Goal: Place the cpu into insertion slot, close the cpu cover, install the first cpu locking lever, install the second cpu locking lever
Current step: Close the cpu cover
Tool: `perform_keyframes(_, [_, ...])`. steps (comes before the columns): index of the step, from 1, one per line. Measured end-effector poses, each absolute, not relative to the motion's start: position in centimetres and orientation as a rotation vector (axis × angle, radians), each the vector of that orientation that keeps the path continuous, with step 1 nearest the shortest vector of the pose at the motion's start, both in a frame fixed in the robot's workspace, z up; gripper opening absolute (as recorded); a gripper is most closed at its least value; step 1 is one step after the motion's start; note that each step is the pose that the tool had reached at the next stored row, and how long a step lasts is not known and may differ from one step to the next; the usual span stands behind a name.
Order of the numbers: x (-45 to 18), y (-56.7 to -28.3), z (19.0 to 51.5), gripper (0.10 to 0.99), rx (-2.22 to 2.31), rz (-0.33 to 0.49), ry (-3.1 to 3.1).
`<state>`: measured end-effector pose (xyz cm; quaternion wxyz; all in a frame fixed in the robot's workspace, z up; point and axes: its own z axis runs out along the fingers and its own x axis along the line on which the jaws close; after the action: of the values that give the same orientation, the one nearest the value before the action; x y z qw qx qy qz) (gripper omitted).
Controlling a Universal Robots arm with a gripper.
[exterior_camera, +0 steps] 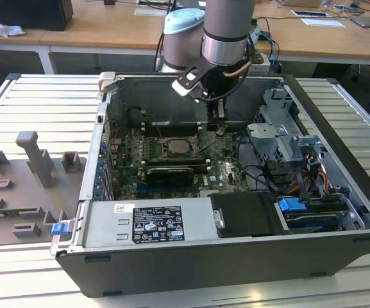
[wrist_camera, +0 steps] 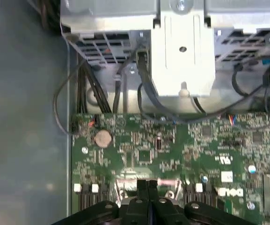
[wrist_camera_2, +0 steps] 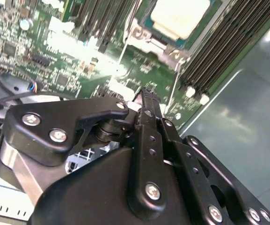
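arm (exterior_camera: 226, 32) vertical over board (exterior_camera: 227, 168), fingers (wrist_camera: 142, 190) together near cpu (wrist_camera_2: 179, 16)

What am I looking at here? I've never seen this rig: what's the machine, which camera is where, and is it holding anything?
The machine is one robot arm reaching down into an open computer case that lies on a slatted table. The exterior view looks on from outside. Both wrist views ride on the arm and look past its black gripper at the green circuit board. In the second wrist view the cpu, a pale square chip, sits in the insertion slot. The gripper's fingers are pressed together, and I see nothing between them. Grey holders lie on the table at the exterior view's left.
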<state>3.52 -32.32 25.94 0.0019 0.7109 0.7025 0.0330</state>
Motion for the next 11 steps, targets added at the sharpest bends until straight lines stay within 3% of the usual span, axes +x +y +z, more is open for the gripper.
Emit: perform_keyframes(11, [6.2,-32.3,25.5,0.106,2.223,0.094,2.216])
